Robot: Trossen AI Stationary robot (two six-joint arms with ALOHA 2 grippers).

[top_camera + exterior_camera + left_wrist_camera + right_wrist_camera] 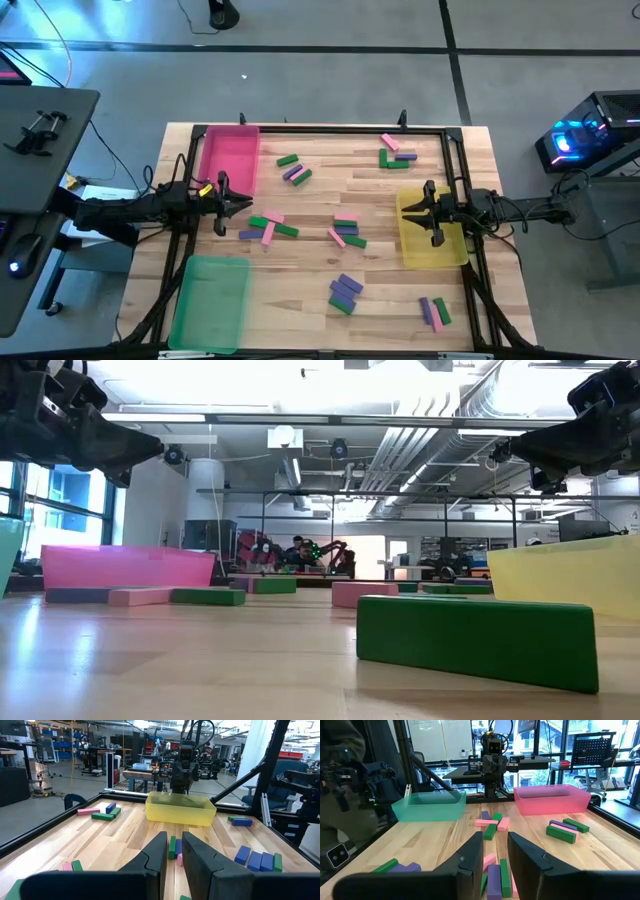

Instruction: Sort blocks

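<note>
Wooden desk [310,215], framed by a black rail, three trays on it: pink tray [230,155] at the far left corner, green tray [210,300] at the near left corner, yellow tray [430,235] at the right edge. Blocks [345,232], green, pink and purple, lie loose on the bare wood in small clusters, none seen inside a tray: a few beside the pink tray [293,170], a few at the far right [395,152], a row just off the left hand [268,228], a cluster at mid-desk, a stack near the front [344,293], a group of three at the front right [434,311]. Left hand [243,205] hangs above the desk between the pink and green trays, pointing inward toward the row of blocks; its fingers [155,855] stand a narrow gap apart with nothing between them. Right hand [410,210] hangs over the inner edge of the yellow tray, pointing inward; its fingers [472,852] likewise stand slightly apart and hold nothing. From desk level, a green block [475,635] lies nearest, both arms raised clear of the surface.
</note>
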